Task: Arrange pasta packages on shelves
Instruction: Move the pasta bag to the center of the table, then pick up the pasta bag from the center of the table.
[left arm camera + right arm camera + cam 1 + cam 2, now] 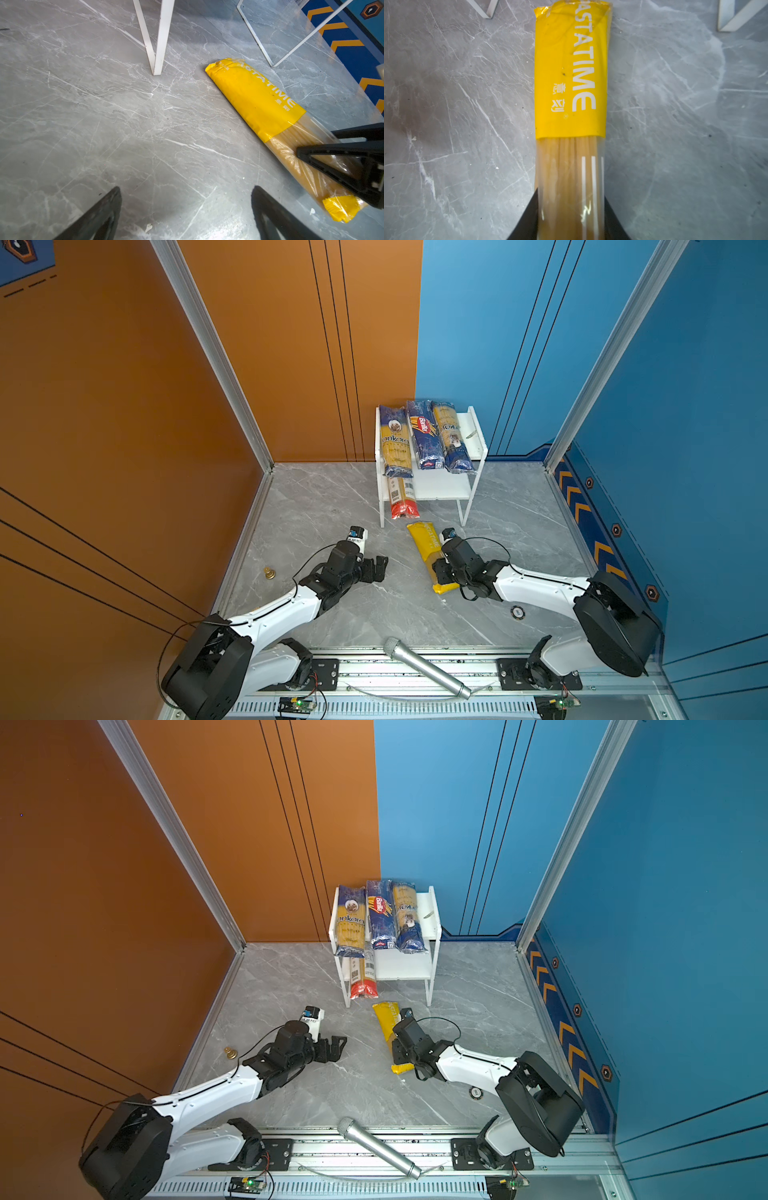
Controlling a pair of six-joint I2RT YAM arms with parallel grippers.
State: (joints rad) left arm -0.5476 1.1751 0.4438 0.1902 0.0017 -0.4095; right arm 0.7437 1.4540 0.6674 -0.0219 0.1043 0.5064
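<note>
Past the silver metal microphone point(428, 670), our right gripper point(571, 197) pinched the long yellow spaghetti bag point(571, 72) near one end; it might sag and slip. Our left gripper point(186, 188) was open.

Rack behind, one bag before it

At the back of the table point(332, 497) we find the rack point(440, 488): on its upper board lie the left ankara bag point(397, 443), the Barilla bag point(424, 435) in the middle, the right ankara bag point(453, 439); on the lower board, left, a fourth bag point(401, 499). Before the rack the PASTATIME bag point(424, 541) lies between the fingers of the right gripper point(571, 194); the left gripper point(186, 188) is well left.
</note>
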